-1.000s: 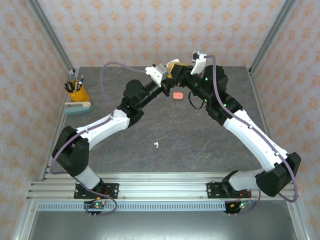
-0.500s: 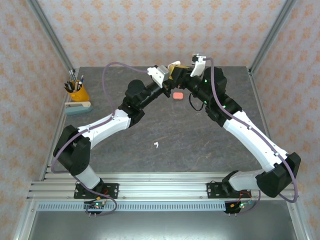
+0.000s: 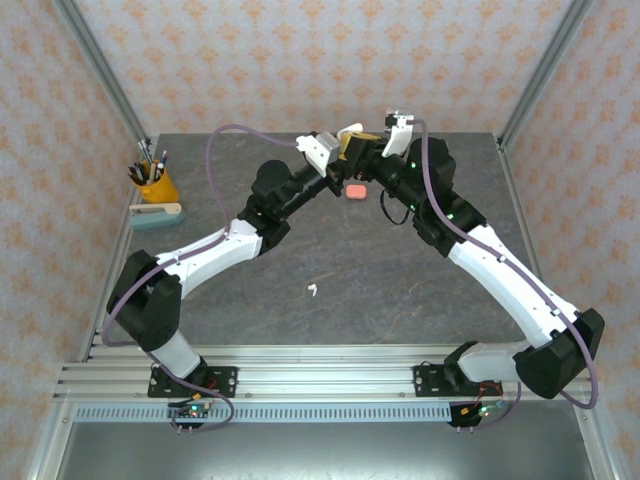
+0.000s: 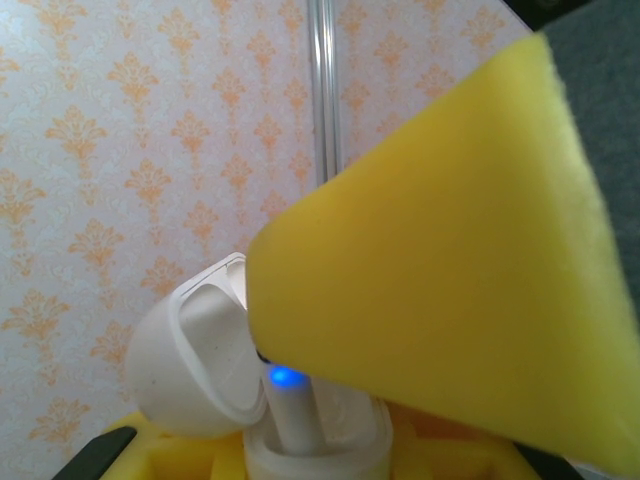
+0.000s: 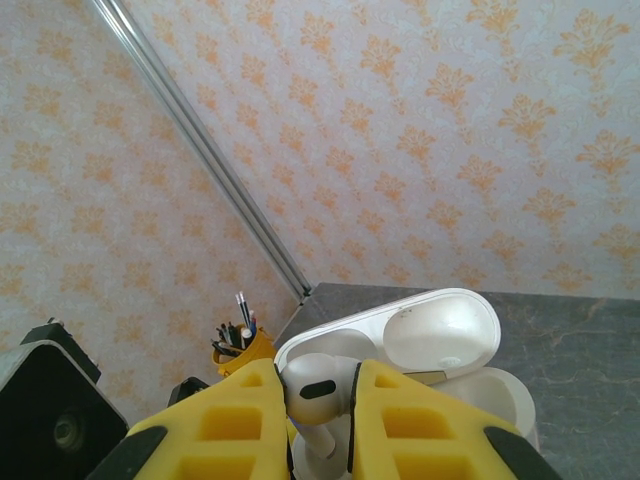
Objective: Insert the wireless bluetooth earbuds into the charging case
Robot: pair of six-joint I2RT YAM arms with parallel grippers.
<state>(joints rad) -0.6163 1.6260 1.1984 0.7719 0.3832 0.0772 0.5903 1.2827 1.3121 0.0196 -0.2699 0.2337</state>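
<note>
My right gripper pinches a white earbud, stem down over the open charging case clamped in my left gripper, at the back of the table. Both have nudged slightly rightward since a second ago. Whether the stem's seated, I can't quite tell.

No text, label or number can be read.

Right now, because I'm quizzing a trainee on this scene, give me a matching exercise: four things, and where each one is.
1 white case
2 pink case
3 loose earbud
4 pen cup

A left edge of the table
B mid-table, alone
C held up, lid open
D lying on the far half

Pairs: 1C, 2D, 3B, 4A
</note>
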